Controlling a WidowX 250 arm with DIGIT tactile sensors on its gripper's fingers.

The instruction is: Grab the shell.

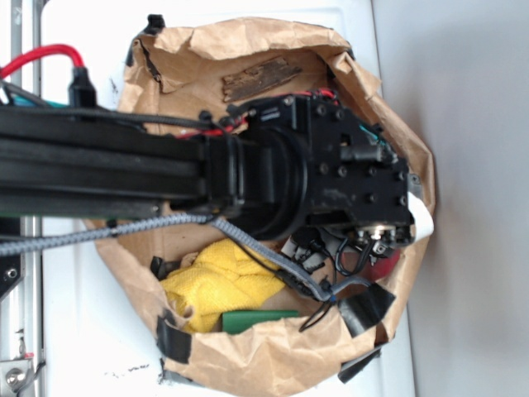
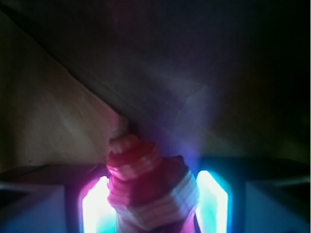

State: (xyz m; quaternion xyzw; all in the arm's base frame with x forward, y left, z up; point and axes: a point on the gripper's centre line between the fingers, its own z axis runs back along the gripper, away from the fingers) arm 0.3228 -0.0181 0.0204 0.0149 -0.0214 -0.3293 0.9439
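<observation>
Shell [image 2: 141,184] — spiral, red and pale stripes, between glowing tool [image 2: 153,204] fingers

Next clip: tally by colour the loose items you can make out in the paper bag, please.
Brown: 1, bark piece
Yellow: 1, cloth
Green: 1, flat item, partly hidden
Red-and-white striped under the glow: 1, shell, seen in the wrist view
Total: 4; the arm hides part of the bag.
</observation>
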